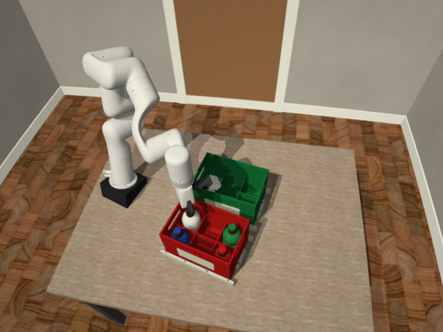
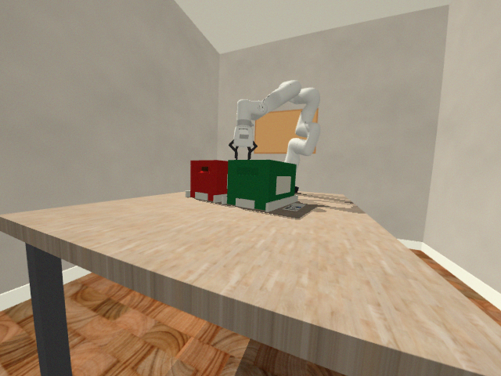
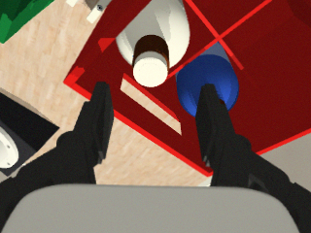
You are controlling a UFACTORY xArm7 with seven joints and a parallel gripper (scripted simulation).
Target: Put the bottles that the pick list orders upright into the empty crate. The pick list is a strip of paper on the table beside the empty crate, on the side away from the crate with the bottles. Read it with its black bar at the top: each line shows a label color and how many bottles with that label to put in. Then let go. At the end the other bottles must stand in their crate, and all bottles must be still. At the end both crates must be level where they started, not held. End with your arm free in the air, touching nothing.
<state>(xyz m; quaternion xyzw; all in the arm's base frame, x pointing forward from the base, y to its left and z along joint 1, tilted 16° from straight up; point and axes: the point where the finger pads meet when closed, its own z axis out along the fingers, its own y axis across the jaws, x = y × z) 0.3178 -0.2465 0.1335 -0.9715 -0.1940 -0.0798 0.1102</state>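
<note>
My gripper (image 1: pixel 189 208) (image 2: pixel 243 157) (image 3: pixel 155 100) is open, fingers pointing down over the white bottle's end of the red crate (image 1: pixel 223 270) (image 2: pixel 208 182) (image 3: pixel 155 127). The white bottle (image 1: pixel 191 220) (image 3: pixel 151 70) stands there, its cap just ahead of the fingertips in the wrist view. Beside it stands a blue bottle (image 1: pixel 183 238) (image 3: pixel 206 75). A green bottle (image 1: pixel 231 236) and a red-capped bottle (image 1: pixel 222 251) stand at the other end. The green crate (image 1: pixel 261 200) (image 2: pixel 248 186) (image 3: pixel 15 19) is partly hidden by the gripper's camera mount. The pick list (image 2: pixel 294 207) lies beside it, unreadable here.
A light rail (image 1: pixel 196 266) runs along the red crate's near side. The two crates stand close together on the table (image 1: pixel 304 232) (image 2: pixel 202 234). The arm's black base (image 1: pixel 121 194) (image 3: pixel 29 126) stands left of them. The crate walls and dividers rise around the bottles.
</note>
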